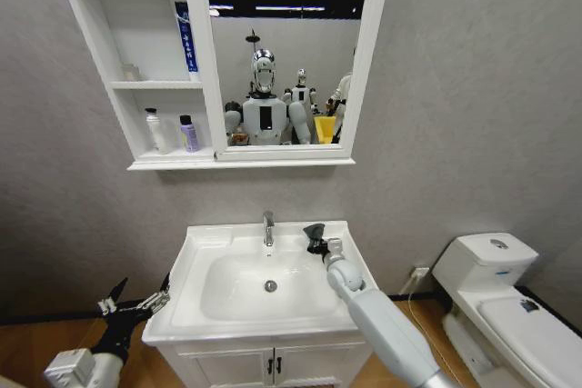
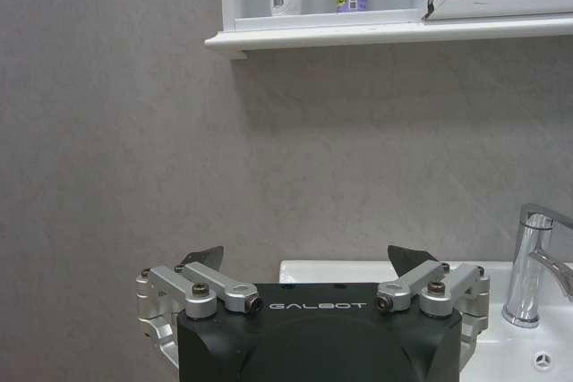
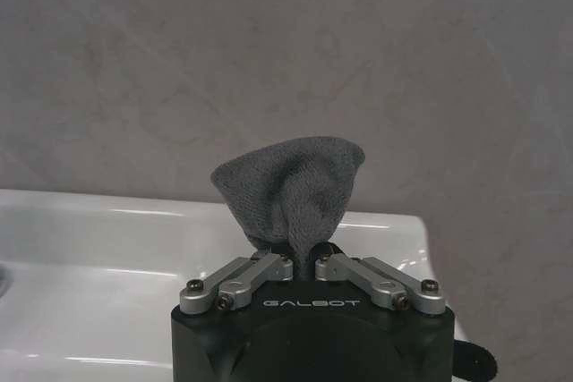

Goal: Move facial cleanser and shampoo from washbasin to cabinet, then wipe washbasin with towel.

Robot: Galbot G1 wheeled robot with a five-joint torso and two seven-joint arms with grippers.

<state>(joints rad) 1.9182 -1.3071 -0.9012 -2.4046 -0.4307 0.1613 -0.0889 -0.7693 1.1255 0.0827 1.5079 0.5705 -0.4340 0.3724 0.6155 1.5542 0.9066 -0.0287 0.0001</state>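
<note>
Grey towel [image 3: 291,192] was pinched in the right hand [image 3: 304,261], bunched above the back right corner of the washbasin [image 1: 205,247], beside the faucet [image 1: 268,227]. Left hand [image 1: 136,300] hung spread wide and holding nothing, just off the washbasin's left edge. White bottle [image 1: 156,130] and purple bottle [image 1: 188,134] stood together in the cabinet's [image 1: 195,52] lowest compartment

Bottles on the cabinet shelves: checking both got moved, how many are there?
2, side by side in the bottom shelf compartment: a white plastic bottle left of a purple plastic bottle. Others may be hidden.
</note>
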